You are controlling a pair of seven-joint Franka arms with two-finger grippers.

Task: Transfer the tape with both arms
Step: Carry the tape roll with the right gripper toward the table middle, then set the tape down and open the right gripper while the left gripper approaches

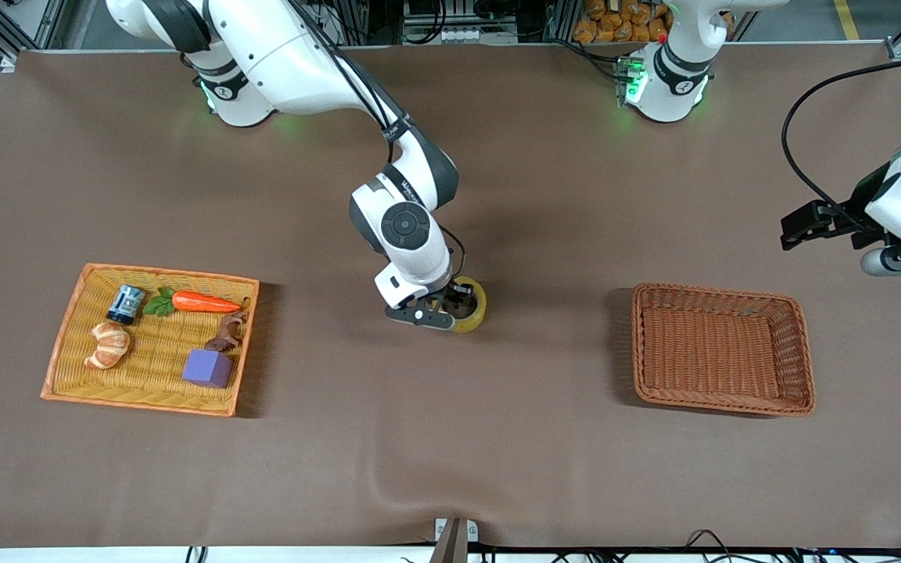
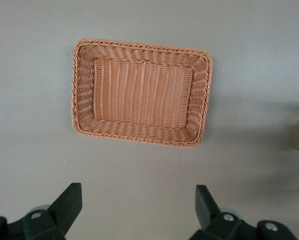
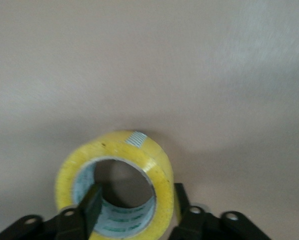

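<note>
The tape, a yellowish roll with a wide hole, lies flat on the brown table at its middle. My right gripper is down on it. In the right wrist view the tape sits between the jaws, one finger inside the hole and the other outside the ring. The jaws stand wider than the ring's wall, so the right gripper is open. My left gripper waits up in the air at the left arm's end of the table; it is open and empty.
An empty brown wicker basket stands toward the left arm's end, also in the left wrist view. A yellow woven tray toward the right arm's end holds a carrot, a croissant, a purple cube and a small can.
</note>
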